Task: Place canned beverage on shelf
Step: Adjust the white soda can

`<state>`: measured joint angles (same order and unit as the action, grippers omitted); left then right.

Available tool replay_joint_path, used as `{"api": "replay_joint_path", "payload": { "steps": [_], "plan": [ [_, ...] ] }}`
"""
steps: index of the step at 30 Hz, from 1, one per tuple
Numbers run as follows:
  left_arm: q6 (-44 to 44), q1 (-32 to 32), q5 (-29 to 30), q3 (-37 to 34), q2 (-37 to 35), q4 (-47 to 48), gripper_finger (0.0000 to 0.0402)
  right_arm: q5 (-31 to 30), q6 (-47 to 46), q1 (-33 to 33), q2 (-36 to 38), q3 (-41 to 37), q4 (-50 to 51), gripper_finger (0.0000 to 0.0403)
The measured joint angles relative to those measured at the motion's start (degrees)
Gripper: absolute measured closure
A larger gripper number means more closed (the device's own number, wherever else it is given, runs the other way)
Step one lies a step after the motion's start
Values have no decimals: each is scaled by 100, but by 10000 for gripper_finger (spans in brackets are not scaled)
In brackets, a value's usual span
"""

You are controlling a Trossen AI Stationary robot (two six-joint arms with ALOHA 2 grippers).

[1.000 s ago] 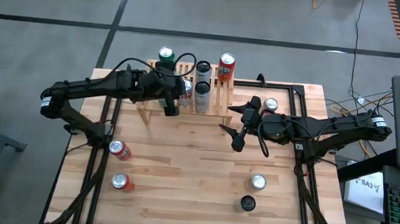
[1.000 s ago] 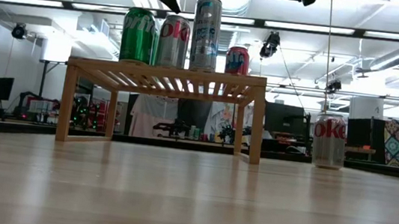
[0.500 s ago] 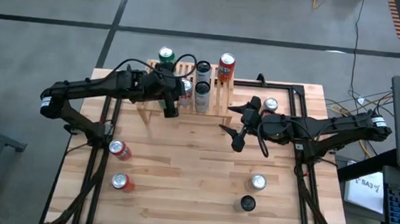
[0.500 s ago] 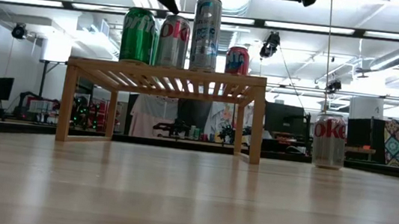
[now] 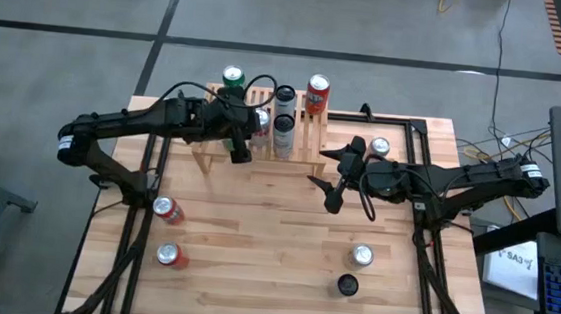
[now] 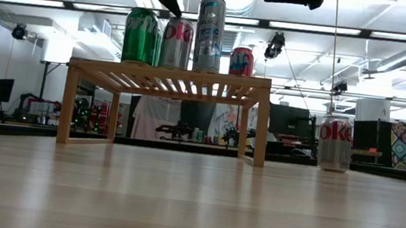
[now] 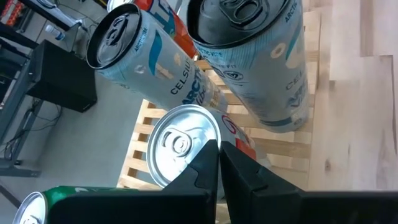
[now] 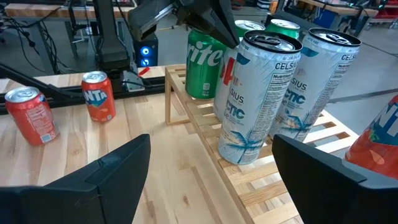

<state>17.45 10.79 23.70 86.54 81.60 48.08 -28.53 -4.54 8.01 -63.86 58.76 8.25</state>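
So the shelf sits at the far edge of the plank table, a low light-wood rack with a slatted top and short legs, open underneath in the low view. It's already crowded: a green can at the far left corner, a silver Coke can beside it, two tall pale slim cans mid-rack, and a red can at the far right end. Free slats are mostly along the right part of the top (not much elsewhere).

The left gripper hangs over the near-left edge of the shelf, just above the silver can, fingers pinched together with nothing between them. The wrist view shows their tips right over that can's shiny lid.

The right gripper hovers over bare table in front of the shelf's right end, fingers spread wide and empty.

Loose cans still on the table: two orange-red ones by the left edge, a silver one at the far right, another silver one and a dark-topped one near right. The middle of the table is smooth bare wood, plenty of room to move.
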Motion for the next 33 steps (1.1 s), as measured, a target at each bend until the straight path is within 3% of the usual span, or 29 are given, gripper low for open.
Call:
{"api": "replay_joint_path", "payload": {
  "steps": [33],
  "plan": [
    [200, 142, 129, 170, 120, -50, 401, 2, 2, 0, 0, -2, 2, 78]
  ]
}}
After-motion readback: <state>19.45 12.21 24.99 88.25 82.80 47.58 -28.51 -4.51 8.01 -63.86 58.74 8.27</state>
